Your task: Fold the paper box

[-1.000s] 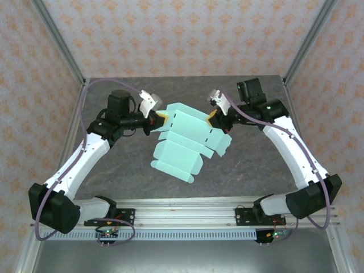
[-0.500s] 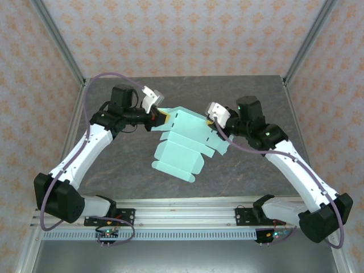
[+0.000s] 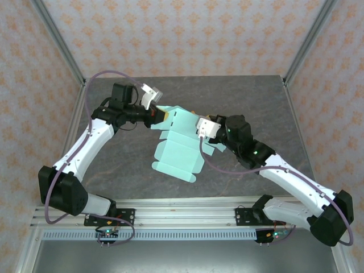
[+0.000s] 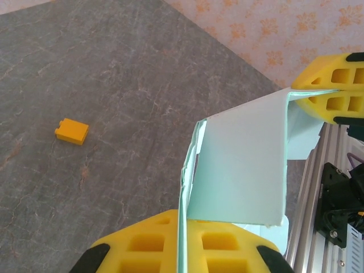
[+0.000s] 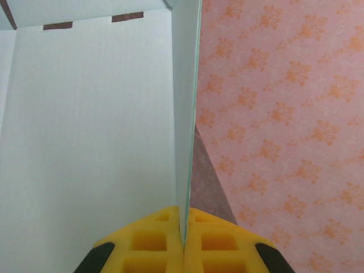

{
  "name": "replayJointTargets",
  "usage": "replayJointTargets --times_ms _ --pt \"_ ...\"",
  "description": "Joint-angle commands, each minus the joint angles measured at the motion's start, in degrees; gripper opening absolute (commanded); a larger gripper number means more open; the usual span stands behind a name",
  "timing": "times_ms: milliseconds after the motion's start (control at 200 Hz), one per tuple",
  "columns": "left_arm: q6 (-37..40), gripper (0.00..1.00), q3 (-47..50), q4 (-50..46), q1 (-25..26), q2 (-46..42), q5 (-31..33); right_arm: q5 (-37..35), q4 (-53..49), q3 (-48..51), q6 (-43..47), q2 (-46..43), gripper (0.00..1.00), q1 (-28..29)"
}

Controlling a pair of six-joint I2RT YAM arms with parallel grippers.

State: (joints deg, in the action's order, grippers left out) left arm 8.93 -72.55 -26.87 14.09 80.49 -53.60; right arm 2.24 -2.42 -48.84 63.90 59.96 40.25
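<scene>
The right arm (image 3: 284, 176) has swung in toward mid-frame, so the paper box (image 3: 176, 151), held above the counter (image 3: 250, 102), is creasing into a wall. Left fingers (image 4: 153, 244) and right fingers (image 5: 216, 242) pinch its edges tightly.

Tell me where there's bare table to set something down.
Bare table runs along the far edge behind the paper box, widest at the far right corner. Another patch lies near left, between the left arm and the box. The middle is crowded: left gripper and right gripper clamp the box.
</scene>
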Motion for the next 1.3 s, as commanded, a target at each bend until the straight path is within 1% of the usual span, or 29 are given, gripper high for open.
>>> replayJointTargets --times_ms 0,280,425,776,866,961,996,1116,1181,1221,1296 --pt "-1.71 0.00 -1.96 -1.52 0.08 0.28 -2.04 -6.14 6.47 1.60 5.33 -0.64 0.03 0.87" --pt "-1.59 0.00 -1.98 -1.61 0.06 1.09 -2.39 -8.51 12.29 4.66 10.47 -0.16 0.01 2.19" --pt "-1.78 0.00 -2.06 -1.56 0.06 1.75 -2.70 -9.53 14.22 5.57 11.39 0.19 0.01 2.40" --pt "-1.12 0.00 -2.24 -2.49 0.06 2.15 -3.26 -11.19 14.54 5.77 12.97 1.27 0.01 2.38" --pt "-0.93 0.00 -2.24 -2.68 0.11 2.36 -3.14 -11.09 14.01 5.15 11.23 1.04 0.01 2.43" --pt "-0.37 0.00 -2.24 -3.07 -0.01 2.30 -1.93 -10.81 9.03 2.04 6.79 1.18 0.01 2.33" --pt "-0.01 0.00 -2.24 -3.27 0.03 2.31 -1.56 -10.43 5.63 0.45 4.63 1.46 0.01 1.93" --pt "0.22 0.00 -1.86 -2.84 0.00 1.66 0.74 -4.49 -6.63 -5.81 -4.65 2.81 0.00 -1.30" --pt "0.14 0.05 -1.52 -2.20 0.06 1.10 2.05 -0.05 -11.94 -8.62 -9.06 3.58 0.00 -3.46" --pt "0.06 0.11 -1.11 -1.84 0.05 0.58 2.91 2.44 -14.62 -10.30 -11.41 4.11 0.00 -4.67" --pt "-0.21 0.17 -0.29 -0.79 0.00 -0.58 4.69 7.14 -19.37 -13.02 -14.36 5.34 0.00 -6.55"
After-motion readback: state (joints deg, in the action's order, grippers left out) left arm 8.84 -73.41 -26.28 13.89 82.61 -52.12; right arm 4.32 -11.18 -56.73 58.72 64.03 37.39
